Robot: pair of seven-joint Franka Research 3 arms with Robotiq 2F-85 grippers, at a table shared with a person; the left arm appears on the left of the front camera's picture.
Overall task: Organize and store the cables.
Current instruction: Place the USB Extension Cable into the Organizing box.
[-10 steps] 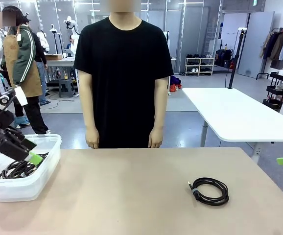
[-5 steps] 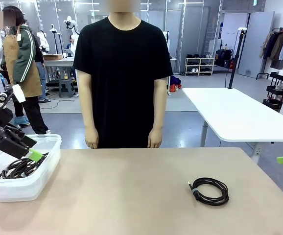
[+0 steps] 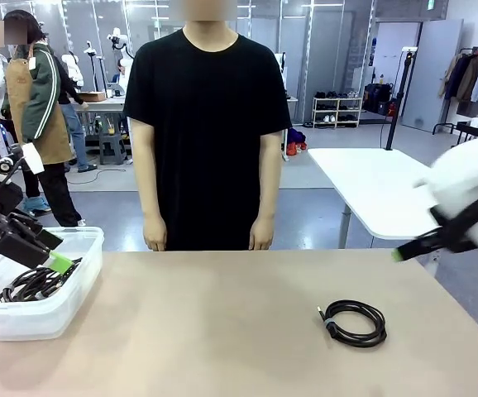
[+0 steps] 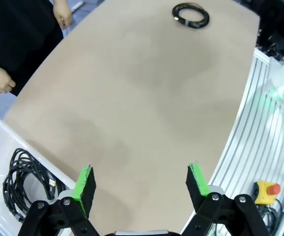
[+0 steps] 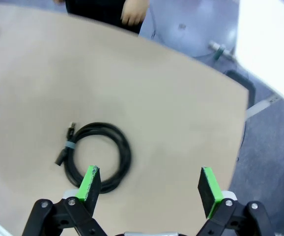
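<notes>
Across the tan table, little moved except at the right side. Swung in from off the edge within the last half second: right gripper, blurred, fingers spread and empty, above the loose coiled cable. Left gripper stayed open and empty over the clear bin holding stored cables. Probably the start of the last pickup.

The table lies bare between the bin (far left) and the lone cable. A person stands at the far edge.
</notes>
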